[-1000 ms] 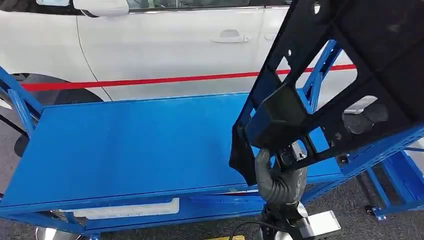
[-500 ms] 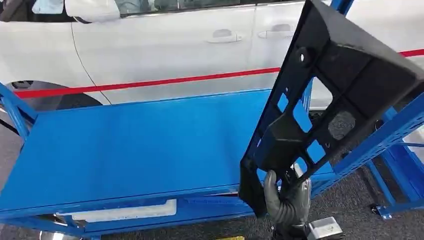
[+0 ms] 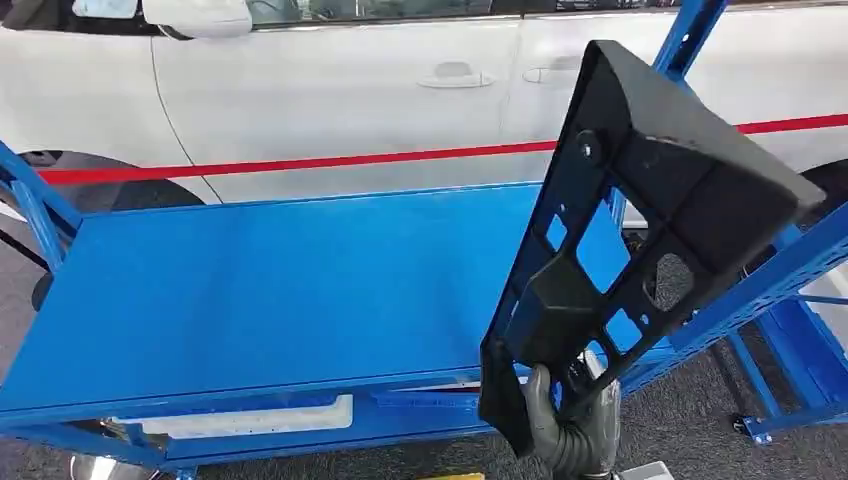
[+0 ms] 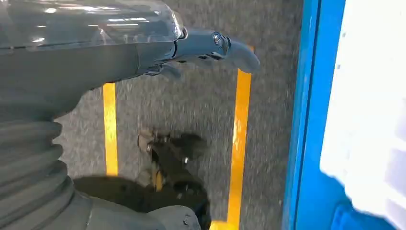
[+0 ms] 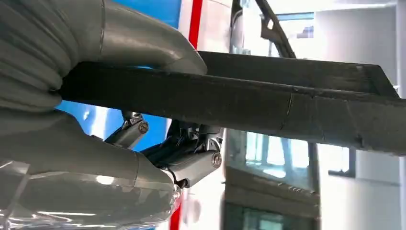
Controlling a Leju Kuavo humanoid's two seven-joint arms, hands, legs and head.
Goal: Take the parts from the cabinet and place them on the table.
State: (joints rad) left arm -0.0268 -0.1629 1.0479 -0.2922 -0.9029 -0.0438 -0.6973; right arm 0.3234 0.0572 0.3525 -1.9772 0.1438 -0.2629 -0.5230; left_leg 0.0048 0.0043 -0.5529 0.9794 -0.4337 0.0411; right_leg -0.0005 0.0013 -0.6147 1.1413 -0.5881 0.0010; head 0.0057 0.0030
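Right hand (image 3: 572,432) fingers gripping the black part (image 3: 640,240) at 5 o'clock over the worktop (image 3: 260,290), looks like lowering's next.

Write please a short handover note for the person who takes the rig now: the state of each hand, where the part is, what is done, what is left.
Right hand: grips the black part at its lower end, held tilted above the right end of the blue table.
Left hand: holds nothing, hangs over the grey floor with yellow lines.
Done: part is out and brought to the table.
Left: lower it onto the table top and release.
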